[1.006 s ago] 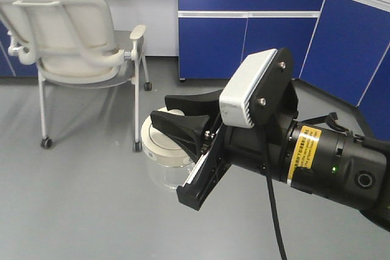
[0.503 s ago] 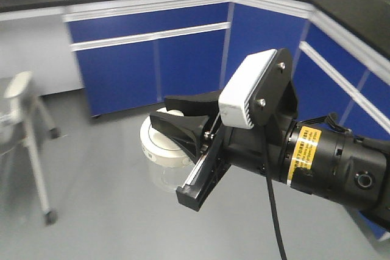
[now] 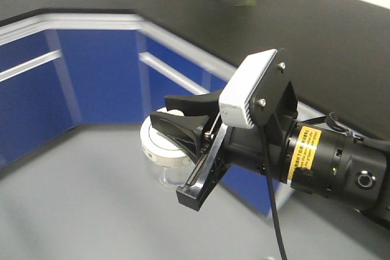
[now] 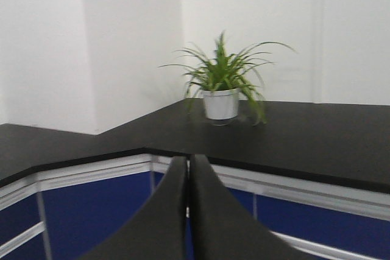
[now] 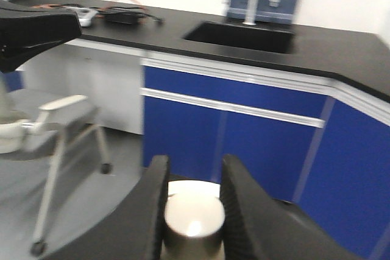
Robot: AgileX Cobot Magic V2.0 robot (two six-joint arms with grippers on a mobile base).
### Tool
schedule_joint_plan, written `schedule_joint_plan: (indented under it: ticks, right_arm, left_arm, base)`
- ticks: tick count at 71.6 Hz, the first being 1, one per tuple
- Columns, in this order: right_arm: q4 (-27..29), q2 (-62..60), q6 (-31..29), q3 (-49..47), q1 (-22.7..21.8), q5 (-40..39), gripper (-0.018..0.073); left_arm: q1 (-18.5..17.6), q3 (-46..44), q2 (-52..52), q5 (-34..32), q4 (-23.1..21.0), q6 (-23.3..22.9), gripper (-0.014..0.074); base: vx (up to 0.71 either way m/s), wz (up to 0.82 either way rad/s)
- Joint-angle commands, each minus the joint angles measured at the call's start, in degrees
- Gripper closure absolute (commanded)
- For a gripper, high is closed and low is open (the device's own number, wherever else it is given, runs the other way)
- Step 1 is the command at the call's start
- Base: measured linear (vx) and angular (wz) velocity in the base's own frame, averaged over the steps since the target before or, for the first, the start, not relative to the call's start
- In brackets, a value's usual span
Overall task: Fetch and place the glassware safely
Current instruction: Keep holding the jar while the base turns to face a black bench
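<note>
1. Blue cabinets (image 3: 36, 83) fill the left of the front view, under a black counter (image 3: 304, 35).
2. Left of centre, the jar (image 3: 159, 150) sits cream lid up above the grey floor (image 3: 73, 211), gripped between the black fingers of the right gripper (image 3: 161, 109).
3. In its wrist view, the left gripper (image 4: 187, 205) is bottom centre, its fingers pressed together on nothing; a potted plant (image 4: 222, 89) stands above.

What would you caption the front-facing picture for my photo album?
Right arm's tool holds a lidded glass jar above a grey floor, beside blue cabinets topped by a black counter.
</note>
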Motion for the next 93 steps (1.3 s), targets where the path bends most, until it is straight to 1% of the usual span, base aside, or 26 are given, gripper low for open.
schedule_joint_plan:
  ticks: [1,32,57,73,93]
  right_arm:
    - [1.64,-1.71,-0.02,-1.87,-0.24,-3.65,0.0559]
    - [1.64,-1.71,-0.02,-1.87,-0.24,-3.7,0.0559]
    - [1.64,-1.71,-0.02,-1.87,-0.24,-3.7,0.0559]
    - [1.64,-1.71,-0.02,-1.87,-0.24,-3.75,0.0559]
    - [1.64,-1.71,-0.02,-1.87,-0.24,-3.75,0.0559]
  left_arm:
    - [-0.37,-1.65,0.3,-3.56,-0.7,-0.55,0.0603]
    - [-0.37,-1.65,0.3,-3.56,-0.7,-0.55,0.0603]
    - [-0.37,-1.65,0.3,-3.56,-0.7,-0.55,0.0603]
    - [-0.37,-1.65,0.3,-3.56,-0.7,-0.55,0.0603]
    - [-0.37,-1.65,0.3,-3.56,-0.7,-0.55,0.0603]
  base:
    - [0.29,-0.93]
    - [0.25,-0.93]
    - [0.21,-0.78]
    - [0.19,-0.47]
    - [0.19,-0.16]
